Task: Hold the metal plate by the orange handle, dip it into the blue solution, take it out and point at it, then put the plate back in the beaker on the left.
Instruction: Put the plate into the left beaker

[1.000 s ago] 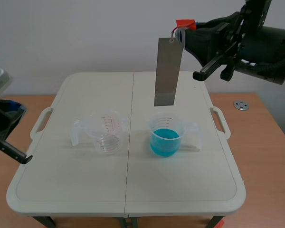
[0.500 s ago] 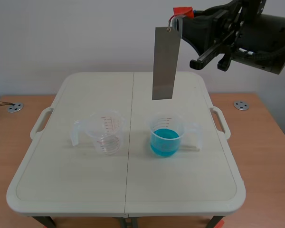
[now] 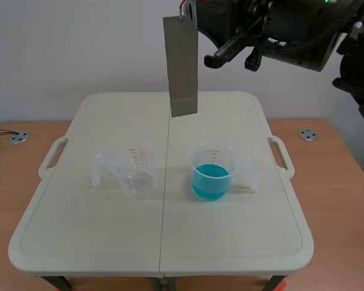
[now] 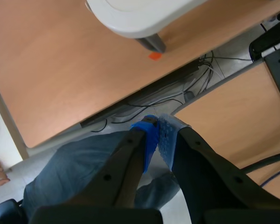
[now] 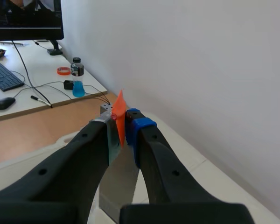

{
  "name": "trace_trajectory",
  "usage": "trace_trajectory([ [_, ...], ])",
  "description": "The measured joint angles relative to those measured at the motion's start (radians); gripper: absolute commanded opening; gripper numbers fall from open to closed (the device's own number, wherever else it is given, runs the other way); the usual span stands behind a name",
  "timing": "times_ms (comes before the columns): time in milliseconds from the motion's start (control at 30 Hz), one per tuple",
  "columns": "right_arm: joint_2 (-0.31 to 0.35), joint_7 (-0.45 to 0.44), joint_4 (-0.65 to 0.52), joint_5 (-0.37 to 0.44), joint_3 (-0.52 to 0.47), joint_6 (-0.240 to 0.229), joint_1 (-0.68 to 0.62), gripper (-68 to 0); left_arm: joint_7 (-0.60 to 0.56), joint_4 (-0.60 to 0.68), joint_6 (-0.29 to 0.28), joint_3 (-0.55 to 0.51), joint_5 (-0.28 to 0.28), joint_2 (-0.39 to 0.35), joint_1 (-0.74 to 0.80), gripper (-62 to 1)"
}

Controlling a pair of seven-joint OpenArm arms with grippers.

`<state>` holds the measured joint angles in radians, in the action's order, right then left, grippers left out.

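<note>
A long grey metal plate (image 3: 181, 66) hangs upright high above the table, over the gap between the two beakers. My right gripper (image 3: 197, 9) comes in from the right along the top and is shut on the plate's orange handle (image 5: 118, 117). In the right wrist view the plate (image 5: 115, 184) drops away below the right gripper (image 5: 122, 127). The beaker with blue solution (image 3: 212, 173) stands right of the table's middle, and the clear beaker (image 3: 135, 171) stands to its left. My left gripper (image 4: 158, 135) is shut on nothing, off the table and pointing at the floor.
The white folding table (image 3: 85, 236) has handles at both sides. In the left wrist view, a table corner (image 4: 130, 14), cables (image 4: 144, 105) and a person's jeans-clad leg (image 4: 70, 163) lie below. A desk with a keyboard (image 5: 4, 74) is far to the left of the plate.
The right arm has carried the plate up and to the left, away from above the blue beaker. The left arm, seen at the left edge a second ago, has left the scene view.
</note>
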<state>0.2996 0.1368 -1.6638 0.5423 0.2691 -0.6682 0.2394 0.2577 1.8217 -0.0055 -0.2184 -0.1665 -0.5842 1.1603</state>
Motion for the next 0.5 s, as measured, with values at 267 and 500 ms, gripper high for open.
trace_trajectory([
  [267, -0.032, 0.027, 0.000, -0.003, 0.058, 0.035, 0.049, -66.0, -0.039, -0.053, -0.036, 0.080, 0.000, 0.000, -0.006, -58.2],
  [500, -0.076, 0.053, 0.000, -0.024, 0.115, 0.071, 0.101, -66.0, -0.050, -0.074, -0.036, 0.135, 0.001, 0.000, -0.006, -58.2],
])
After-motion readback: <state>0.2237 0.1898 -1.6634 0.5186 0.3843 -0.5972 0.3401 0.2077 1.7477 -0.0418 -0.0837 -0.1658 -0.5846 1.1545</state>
